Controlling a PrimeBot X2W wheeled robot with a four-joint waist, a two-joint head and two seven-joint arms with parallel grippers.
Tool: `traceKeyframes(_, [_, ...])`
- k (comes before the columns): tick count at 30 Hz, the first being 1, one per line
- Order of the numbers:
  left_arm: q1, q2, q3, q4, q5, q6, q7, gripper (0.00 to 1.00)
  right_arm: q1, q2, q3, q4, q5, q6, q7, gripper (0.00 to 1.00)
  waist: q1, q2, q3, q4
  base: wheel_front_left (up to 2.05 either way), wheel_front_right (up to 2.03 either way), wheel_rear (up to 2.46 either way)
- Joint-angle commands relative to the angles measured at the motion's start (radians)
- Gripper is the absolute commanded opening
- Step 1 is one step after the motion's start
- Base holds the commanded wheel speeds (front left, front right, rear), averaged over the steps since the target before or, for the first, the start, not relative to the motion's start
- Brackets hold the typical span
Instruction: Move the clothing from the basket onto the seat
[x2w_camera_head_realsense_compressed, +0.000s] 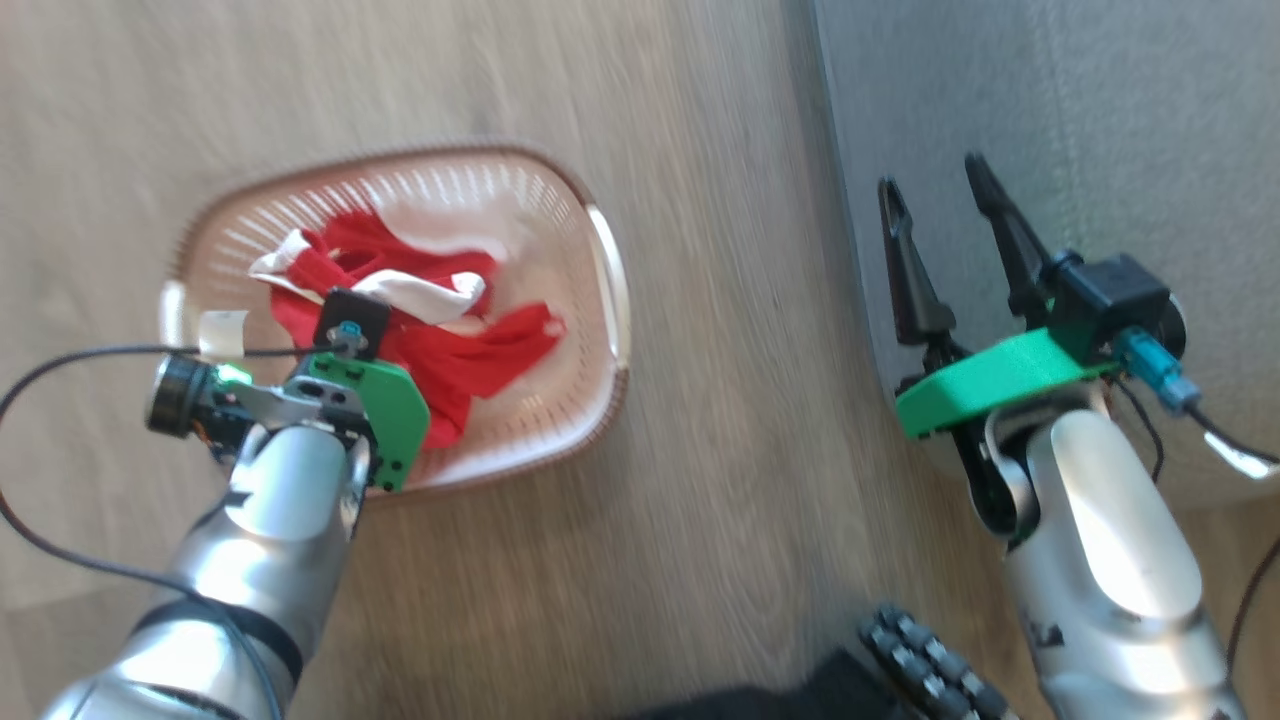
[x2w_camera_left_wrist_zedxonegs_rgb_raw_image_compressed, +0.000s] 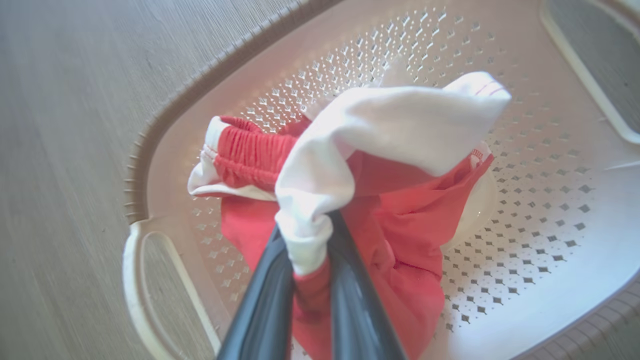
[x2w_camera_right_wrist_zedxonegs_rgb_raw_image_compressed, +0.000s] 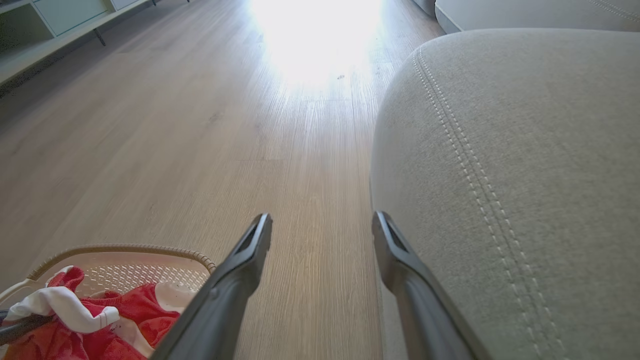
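The clothing (x2w_camera_head_realsense_compressed: 420, 320) is a heap of red garments with white trim lying in the cream perforated basket (x2w_camera_head_realsense_compressed: 590, 250) on the floor. My left gripper (x2w_camera_left_wrist_zedxonegs_rgb_raw_image_compressed: 307, 230) reaches down into the basket (x2w_camera_left_wrist_zedxonegs_rgb_raw_image_compressed: 525, 240) and is shut on a bunched white and red fold of the clothing (x2w_camera_left_wrist_zedxonegs_rgb_raw_image_compressed: 390, 200). In the head view its fingers are hidden under the wrist mount. My right gripper (x2w_camera_head_realsense_compressed: 932, 180) hangs open and empty at the left edge of the grey seat (x2w_camera_head_realsense_compressed: 1100, 120). The right wrist view has that gripper (x2w_camera_right_wrist_zedxonegs_rgb_raw_image_compressed: 322, 220) beside the seat (x2w_camera_right_wrist_zedxonegs_rgb_raw_image_compressed: 525, 150), with the clothing (x2w_camera_right_wrist_zedxonegs_rgb_raw_image_compressed: 100, 320) at lower left.
Pale wood floor (x2w_camera_head_realsense_compressed: 740, 420) lies between basket and seat. A low cabinet (x2w_camera_right_wrist_zedxonegs_rgb_raw_image_compressed: 55, 20) stands far off along the floor. My dark wheeled base (x2w_camera_head_realsense_compressed: 930, 660) shows at the bottom of the head view. A black cable (x2w_camera_head_realsense_compressed: 60, 370) loops left of my left arm.
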Motion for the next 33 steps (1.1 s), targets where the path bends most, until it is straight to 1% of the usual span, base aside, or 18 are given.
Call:
traceKeyframes(1, [0.035,0.010,0.025,-0.038,-0.010,0.007,-0.023,0.00,0.051,-0.009,0.006,-0.013,-0.007,0.007,0.001,1.00,0.0000,0.0000,-0.153,0.075,0.00,0.00,0.00])
traceKeyframes(3, [0.056,0.009,0.029,-0.087,-0.016,0.006,-0.027,0.00,0.070,-0.012,-0.001,-0.004,-0.009,0.007,0.001,1.00,0.0000,0.0000,-0.205,0.094,0.00,0.00,0.00])
traceKeyframes(6, [0.106,0.021,0.040,-0.228,-0.016,0.010,-0.028,0.00,0.097,-0.013,-0.011,0.000,-0.012,0.007,0.001,1.00,0.0000,0.0000,-0.271,0.122,0.00,0.00,0.00])
traceKeyframes(10, [0.188,0.049,0.072,-0.448,-0.004,0.031,-0.028,0.00,0.126,-0.011,-0.009,0.000,-0.015,0.007,0.001,1.00,0.0000,0.0000,-0.350,0.151,0.00,0.00,0.00])
traceKeyframes(11, [0.210,0.052,0.081,-0.508,-0.001,0.030,-0.028,0.00,0.133,-0.010,-0.007,0.000,-0.016,0.007,0.001,1.00,0.0000,0.0000,-0.371,0.159,0.00,0.00,0.00])
traceKeyframes(13, [0.255,0.056,0.100,-0.634,0.004,0.014,-0.028,0.00,0.148,-0.009,-0.003,0.003,-0.018,0.007,0.001,1.00,0.0000,0.0000,-0.406,0.170,0.00,0.00,0.00])
traceKeyframes(16, [0.320,0.054,0.154,-0.782,0.006,0.016,-0.029,0.00,0.173,-0.008,-0.004,0.008,-0.029,0.007,0.001,1.00,0.0000,0.0000,-0.455,0.187,0.00,0.00,0.00])
traceKeyframes(17, [0.320,0.054,0.154,-0.782,0.006,0.016,-0.029,0.00,0.173,-0.008,-0.004,0.008,-0.029,0.007,0.001,1.00,0.0000,0.0000,-0.455,0.187,0.00,0.00,0.00])
traceKeyframes(22, [0.390,0.041,0.220,-0.976,0.035,0.014,-0.029,0.00,0.206,-0.011,-0.007,0.022,-0.040,0.007,0.001,1.00,0.0000,0.0000,-0.522,0.206,0.00,0.00,0.00])
traceKeyframes(26, [0.431,0.015,0.287,-1.083,0.017,-0.013,-0.029,0.00,0.235,-0.012,-0.011,0.026,-0.047,0.007,0.001,1.00,0.0000,0.0000,-0.565,0.217,0.00,0.00,0.00])
traceKeyframes(33, [0.441,-0.011,0.355,-1.251,0.045,-0.050,-0.029,0.00,0.267,-0.011,-0.004,0.029,-0.054,0.007,0.001,1.00,0.0000,0.0000,-0.607,0.219,0.00,0.00,0.00])
